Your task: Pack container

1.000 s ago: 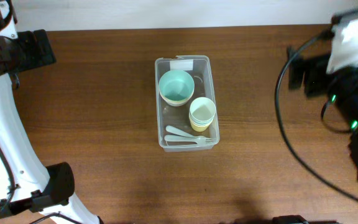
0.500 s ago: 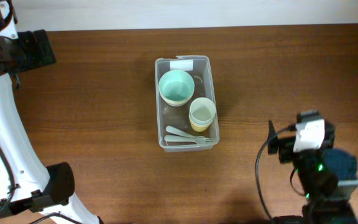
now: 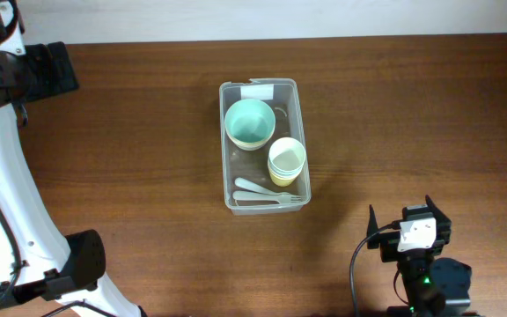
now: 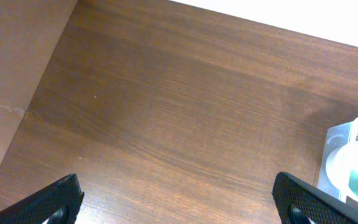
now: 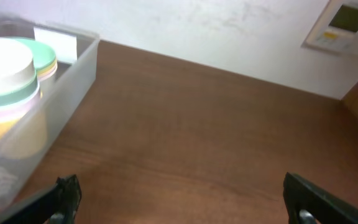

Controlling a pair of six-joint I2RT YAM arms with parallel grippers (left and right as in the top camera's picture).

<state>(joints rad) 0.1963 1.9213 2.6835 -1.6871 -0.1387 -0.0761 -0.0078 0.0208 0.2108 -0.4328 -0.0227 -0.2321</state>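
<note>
The clear container (image 3: 232, 167) stands mid-table with its white label at the far end. It holds a teal bowl (image 3: 249, 122), a stack of pastel cups (image 3: 286, 160), and a spoon and fork (image 3: 267, 194). My left gripper (image 3: 49, 69) is at the far left corner, open and empty; its wrist view (image 4: 179, 208) shows only a corner of the container (image 4: 337, 134). My right gripper (image 3: 400, 213) is low at the front right, open and empty. Its wrist view (image 5: 182, 205) shows the container (image 5: 73, 65) and the cups (image 5: 8, 74) to its left.
The brown wooden table runs to a white wall at the far edge. The left arm's white links and black base (image 3: 77, 260) stand along the left side. A wall panel (image 5: 340, 25) shows behind the table in the right wrist view.
My right arm has swung from the far right of the table down to the front right edge. The left arm and the container's contents have not moved.
</note>
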